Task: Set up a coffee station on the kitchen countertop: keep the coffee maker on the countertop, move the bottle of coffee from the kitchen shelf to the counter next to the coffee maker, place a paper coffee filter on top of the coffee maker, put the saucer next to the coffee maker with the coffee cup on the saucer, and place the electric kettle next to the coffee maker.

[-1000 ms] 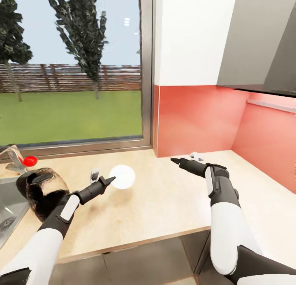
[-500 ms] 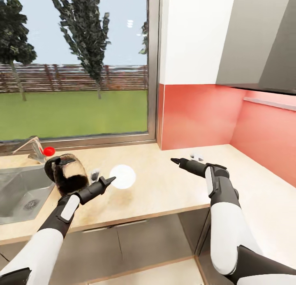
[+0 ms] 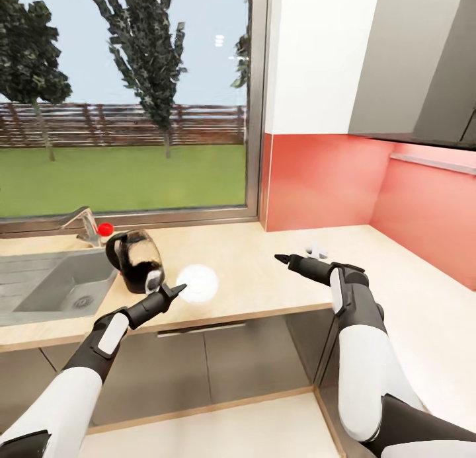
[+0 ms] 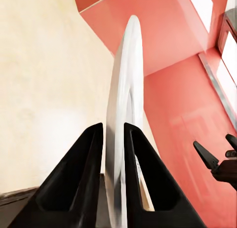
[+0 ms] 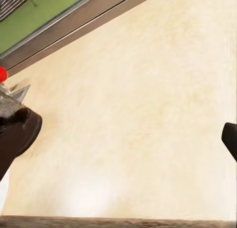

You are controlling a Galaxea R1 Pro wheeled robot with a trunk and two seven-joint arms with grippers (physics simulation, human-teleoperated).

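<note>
My left gripper is shut on the rim of the white saucer and holds it in the air over the front edge of the kitchen countertop. The left wrist view has the saucer edge-on between the two black fingers. The glass electric kettle stands on the counter just left of the saucer, beside the sink. My right gripper hovers above the counter farther right, open and holding nothing; one finger sits at the edge of its wrist view, with bare counter ahead.
A steel sink with a red-knobbed faucet lies left of the kettle under a large window. The counter turns a corner along the red backsplash at the right. Grey cabinet fronts are below.
The camera has drawn back from the counter and swung left, so kettle and sink now sit farther right and smaller in the picture. Both arms keep their pose, and the saucer stays gripped.
</note>
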